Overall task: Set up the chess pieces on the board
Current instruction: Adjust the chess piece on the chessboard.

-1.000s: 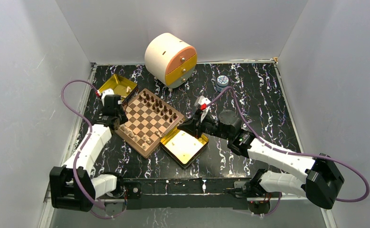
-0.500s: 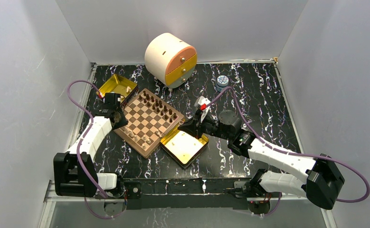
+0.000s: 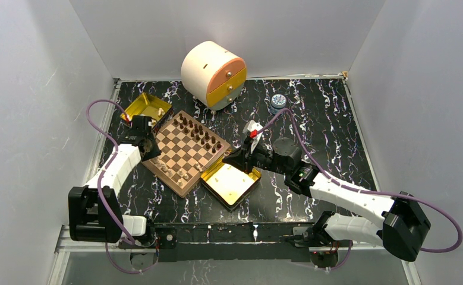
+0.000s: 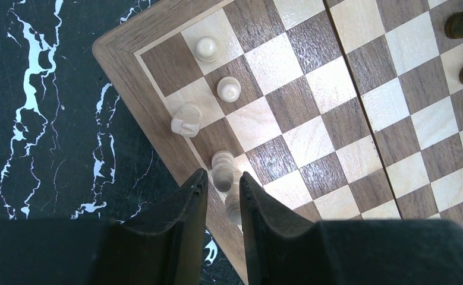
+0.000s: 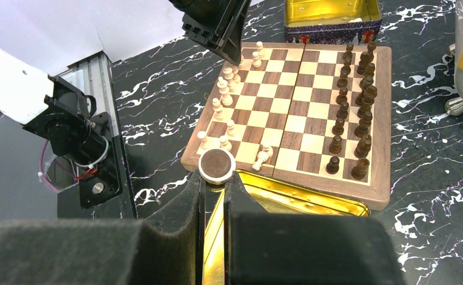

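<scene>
The right gripper point(image 5: 216, 187) pinches a tiny, light, slippery tan wooden chess piece point(image 5: 217, 165), best held mid-stem; whether the left gripper point(image 4: 223, 178) grips the pale wooden piece point(image 4: 233, 205) is unclear.

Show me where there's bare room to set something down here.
Widest bare patch: the marble table right of the small blue jar. On the board, the middle rows between light pieces and dark pieces are bare too. Crowded: the board's left edge under the left tool, and the near gold tin under the right tool.
</scene>
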`<state>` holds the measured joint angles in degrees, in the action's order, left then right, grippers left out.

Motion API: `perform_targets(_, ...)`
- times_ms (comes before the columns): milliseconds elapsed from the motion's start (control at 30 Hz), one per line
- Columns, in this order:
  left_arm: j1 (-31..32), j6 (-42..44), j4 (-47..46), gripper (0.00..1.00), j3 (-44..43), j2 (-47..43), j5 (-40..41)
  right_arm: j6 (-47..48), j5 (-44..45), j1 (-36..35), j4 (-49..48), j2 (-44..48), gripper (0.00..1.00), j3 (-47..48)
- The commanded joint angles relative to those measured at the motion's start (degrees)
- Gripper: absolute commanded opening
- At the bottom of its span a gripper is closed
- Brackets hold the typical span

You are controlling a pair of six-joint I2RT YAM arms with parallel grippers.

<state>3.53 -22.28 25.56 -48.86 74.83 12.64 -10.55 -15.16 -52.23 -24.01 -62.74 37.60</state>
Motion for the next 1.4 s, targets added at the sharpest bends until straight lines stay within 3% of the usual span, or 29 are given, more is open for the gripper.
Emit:
perform_targets(0,-0.2,0.9,-0.5,0.24,-0.2,1.0,0.7,-0.2,-0.3,-0.2,-2.8,0.5,0.0,2.2)
perform_targets(733,-0.2,2.1,-0.2,0.09,-1.8,3.0,1.7,-0.4,-0.3,-0.3,-2.9,0.1,0.0,2.3)
perform_targets(1367,-0.2,2.8,-0.2,0.07,-2.7,4.6,2.8,-0.1,-0.5,-0.3,-2.6,-0.1,0.0,2.5)
